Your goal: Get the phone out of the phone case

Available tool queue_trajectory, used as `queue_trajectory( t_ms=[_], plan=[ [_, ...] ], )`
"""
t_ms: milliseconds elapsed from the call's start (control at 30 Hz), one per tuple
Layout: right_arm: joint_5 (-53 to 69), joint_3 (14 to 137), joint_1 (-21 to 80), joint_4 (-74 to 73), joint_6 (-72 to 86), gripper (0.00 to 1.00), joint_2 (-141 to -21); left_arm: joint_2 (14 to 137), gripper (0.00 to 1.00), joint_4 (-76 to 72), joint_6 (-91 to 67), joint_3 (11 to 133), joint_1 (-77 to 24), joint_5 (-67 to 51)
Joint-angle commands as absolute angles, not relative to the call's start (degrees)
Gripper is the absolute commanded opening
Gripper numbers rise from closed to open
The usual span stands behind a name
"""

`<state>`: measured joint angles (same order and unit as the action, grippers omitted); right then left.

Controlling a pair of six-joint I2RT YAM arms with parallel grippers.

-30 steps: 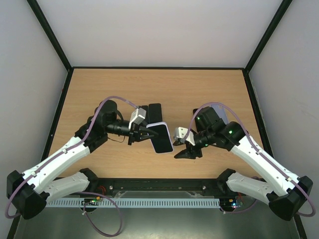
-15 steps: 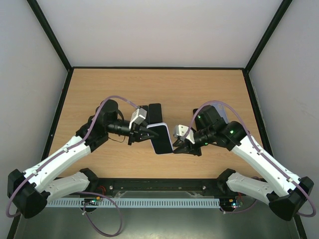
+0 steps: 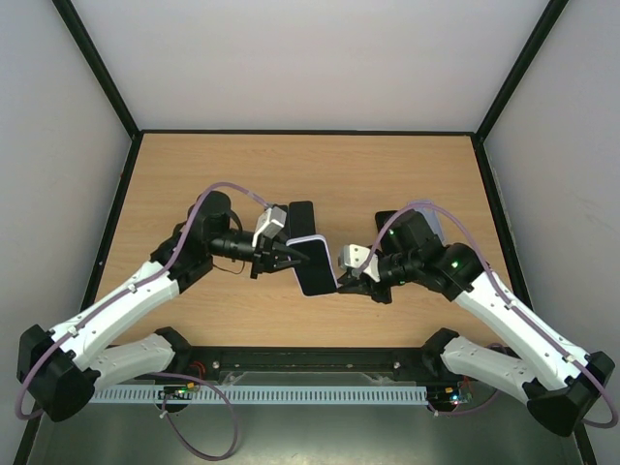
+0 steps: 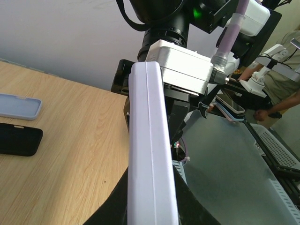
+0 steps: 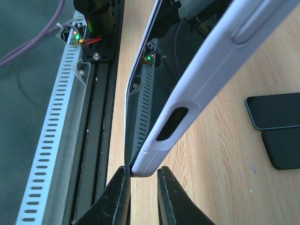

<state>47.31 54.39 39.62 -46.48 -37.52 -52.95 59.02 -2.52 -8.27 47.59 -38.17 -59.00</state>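
Two arms meet over the middle of the counter [image 3: 194, 174]. At left, the left tool [image 3: 294, 259] is clamped on the upper end of the case [image 3: 306, 240] and holds it clear of the wood. The phone [image 3: 316, 271] is seated inside, its dark screen turned to the overhead camera. At right, the right tool [image 3: 341, 283] sits at the lower right corner of the case. Its fingers [image 5: 121, 197] stand close together, with that corner just at their tips.

The step in hand appears to be getting a purchase on the corner lip so the case can be peeled back. To do it well:
- The left grip should act as a fixed anchor.
- The right fingers should catch only the soft lilac rim, not the glass or the phone's body.
- The pull should then roll the rim away from the screen, corner first and slowly, because a freed phone held in the air could slip down to the counter.

Several things cannot be made out:
- Whether the right tool already pinches the rim or merely brackets it.
- The left tool's contact, which is hidden beneath the case in its wrist view, so it is unclear whether it presses the phone through the case.
- The back of the case, which is unseen.

A pale spare [image 4: 18, 106] and a black spare [image 4: 18, 139] lie on the counter, cut off at the left frame edge.
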Motion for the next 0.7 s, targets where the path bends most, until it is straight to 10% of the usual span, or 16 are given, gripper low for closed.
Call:
queue_trajectory(
  t_ms=[0,667],
  plan=[
    [38.31,52.68,39.18,-41.04,-39.69,0.13,-53.35,58.87,0.03,-7.17,-11.63,49.00,-40.31,-72.17],
    [31.77,51.81,38.90,-32.74,-36.53,0.20,-53.79,58.79,0.03,-7.75,-12.18,48.90,-40.87,-73.91]
  ],
)
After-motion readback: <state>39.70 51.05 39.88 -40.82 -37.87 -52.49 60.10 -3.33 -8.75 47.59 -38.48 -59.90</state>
